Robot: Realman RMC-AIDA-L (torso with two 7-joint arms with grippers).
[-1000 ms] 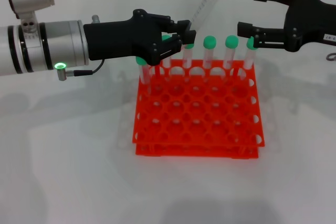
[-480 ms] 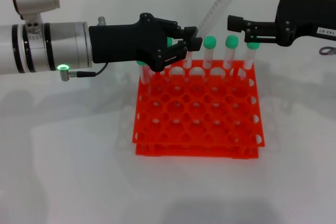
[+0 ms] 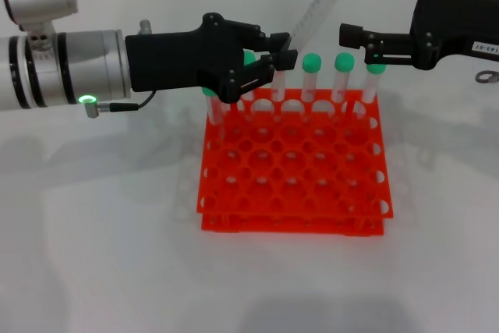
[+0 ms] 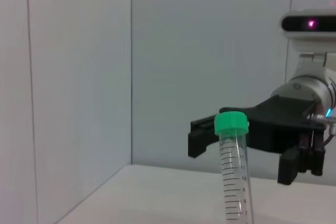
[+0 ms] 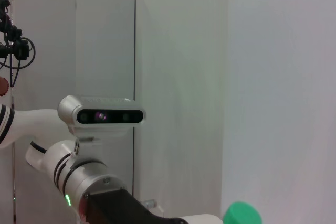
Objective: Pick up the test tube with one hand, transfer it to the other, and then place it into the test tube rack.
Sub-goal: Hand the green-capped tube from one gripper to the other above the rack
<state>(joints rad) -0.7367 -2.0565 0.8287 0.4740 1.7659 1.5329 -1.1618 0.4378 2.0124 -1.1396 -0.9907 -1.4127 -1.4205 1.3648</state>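
Above the orange test tube rack (image 3: pixel 292 161), the left gripper (image 3: pixel 282 56) clamps a tilted test tube (image 3: pixel 316 7) (green cap up) beside the right gripper (image 3: pixel 355 7), jaws apart; handover and racking remain.

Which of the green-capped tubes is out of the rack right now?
The tilted test tube held by the left gripper, its cap up beside the open right gripper. The other tubes stand upright in the orange rack's back row.

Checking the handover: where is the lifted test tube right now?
In the head view, the test tube tilts above the rack's back row, held low by the left gripper, its cap beside the open right gripper.
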